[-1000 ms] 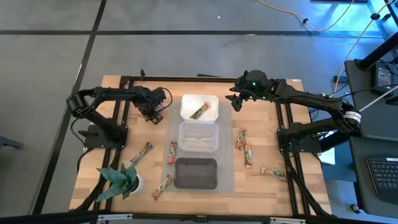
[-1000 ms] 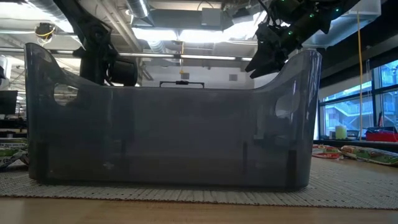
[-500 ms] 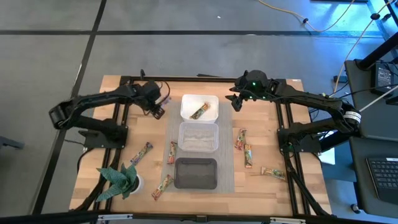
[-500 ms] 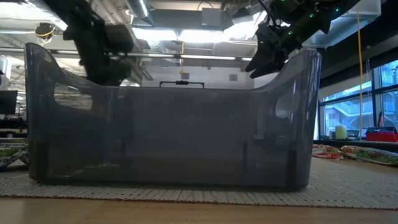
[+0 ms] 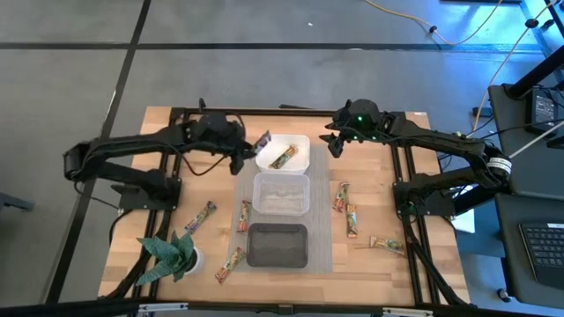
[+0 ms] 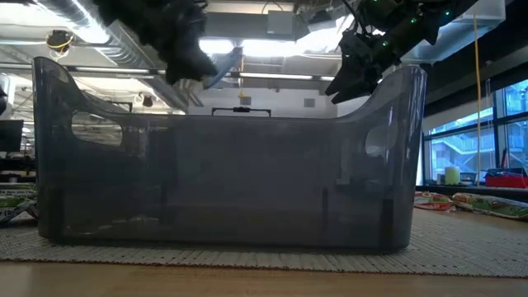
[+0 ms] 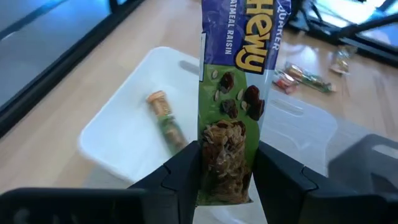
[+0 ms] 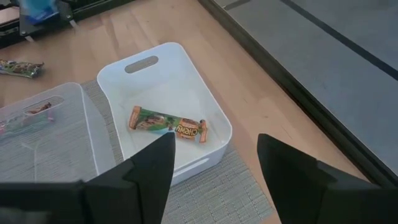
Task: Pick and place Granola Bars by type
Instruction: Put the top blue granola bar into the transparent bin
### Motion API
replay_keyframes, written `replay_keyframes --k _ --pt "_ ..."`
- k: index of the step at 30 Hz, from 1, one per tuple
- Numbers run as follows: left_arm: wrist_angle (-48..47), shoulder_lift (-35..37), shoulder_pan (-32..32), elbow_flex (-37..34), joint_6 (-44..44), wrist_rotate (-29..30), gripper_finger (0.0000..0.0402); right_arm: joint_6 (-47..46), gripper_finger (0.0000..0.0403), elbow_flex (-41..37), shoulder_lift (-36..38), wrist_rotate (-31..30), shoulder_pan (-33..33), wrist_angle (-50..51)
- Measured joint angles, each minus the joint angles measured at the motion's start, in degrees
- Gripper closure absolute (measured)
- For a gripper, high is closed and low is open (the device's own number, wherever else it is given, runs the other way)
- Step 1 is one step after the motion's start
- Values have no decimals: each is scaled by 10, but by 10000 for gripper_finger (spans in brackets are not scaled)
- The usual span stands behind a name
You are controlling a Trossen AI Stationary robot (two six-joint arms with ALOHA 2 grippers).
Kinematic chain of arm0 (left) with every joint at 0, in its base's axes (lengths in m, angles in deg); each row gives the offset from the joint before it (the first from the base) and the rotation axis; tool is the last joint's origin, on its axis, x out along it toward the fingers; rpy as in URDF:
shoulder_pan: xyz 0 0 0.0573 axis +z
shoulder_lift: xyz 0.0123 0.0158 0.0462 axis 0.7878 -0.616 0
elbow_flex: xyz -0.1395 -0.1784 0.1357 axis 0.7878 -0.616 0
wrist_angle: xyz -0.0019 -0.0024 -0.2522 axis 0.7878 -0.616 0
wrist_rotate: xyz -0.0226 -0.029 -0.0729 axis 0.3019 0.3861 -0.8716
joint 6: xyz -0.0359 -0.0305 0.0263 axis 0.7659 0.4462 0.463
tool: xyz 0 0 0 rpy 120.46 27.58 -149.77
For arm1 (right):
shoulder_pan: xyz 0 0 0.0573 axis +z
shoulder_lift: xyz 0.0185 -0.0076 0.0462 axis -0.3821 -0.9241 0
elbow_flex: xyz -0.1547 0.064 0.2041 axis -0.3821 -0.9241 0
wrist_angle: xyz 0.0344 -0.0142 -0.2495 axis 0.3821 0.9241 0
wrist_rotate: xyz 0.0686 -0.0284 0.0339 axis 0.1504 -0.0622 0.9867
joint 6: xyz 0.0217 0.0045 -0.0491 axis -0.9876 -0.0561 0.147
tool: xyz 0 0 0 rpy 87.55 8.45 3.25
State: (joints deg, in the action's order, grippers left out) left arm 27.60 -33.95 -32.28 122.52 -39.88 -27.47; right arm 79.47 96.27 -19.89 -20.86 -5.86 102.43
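Note:
My left gripper (image 7: 225, 183) is shut on a purple-and-green granola bar (image 7: 236, 68), over the white tub's left rim (image 5: 258, 151). In the low view the bar (image 6: 224, 68) juts from the gripper (image 6: 194, 58). The white tub (image 8: 186, 93) holds one green-brown bar (image 8: 166, 123) lying flat on its floor. My right gripper (image 8: 214, 180) is open and hovers by the tub's right side (image 5: 336, 143). Several more bars lie flat on the table, such as one left (image 5: 201, 216) and one right (image 5: 352, 220) of the tubs. My left gripper pinches the bar's green end (image 7: 225, 155) between its two fingers (image 7: 183, 177). The bar lies along the fingers, its purple end sticking out past their tips. It is lifted clear of the table, tilted, above the white tub's left edge.
A clear tub (image 5: 281, 194) and a black tub (image 5: 278, 245) stand in a row nearer than the white one, on a grey mat (image 5: 319, 255). The black tub (image 6: 223, 157) fills the low view. A small potted plant (image 5: 172, 255) stands at the near left corner.
My left arm has swung toward the table's right, from beside the left frame rail to the white tub's left rim, with the bar now jutting from its fingers. In the low view the gripper has risen. My right arm has kept still.

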Motion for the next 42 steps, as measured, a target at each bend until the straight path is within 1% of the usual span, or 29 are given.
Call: replay_keyframes --k 7,11,21,25,27,29,37,42 --pt "-50 -105 -61 111 -20 0 270 0 172 0 0 0 0 0" --pt "-74 -156 -88 149 -19 0 270 4 172 0 0 0 0 3" --pt "-88 -238 -154 156 -10 1 270 25 172 0 0 1 0 29" --pt "-86 -269 -172 156 -16 28 270 30 172 0 0 1 0 29" --pt "-88 -287 -175 156 -15 46 270 30 172 0 0 1 0 31" --pt "-87 -303 -175 156 -14 53 270 30 172 0 0 1 0 32" --pt "-86 -368 -175 156 -8 53 270 29 172 0 0 1 0 37" --pt "-82 -388 -175 156 21 53 270 26 172 0 0 2 0 83"
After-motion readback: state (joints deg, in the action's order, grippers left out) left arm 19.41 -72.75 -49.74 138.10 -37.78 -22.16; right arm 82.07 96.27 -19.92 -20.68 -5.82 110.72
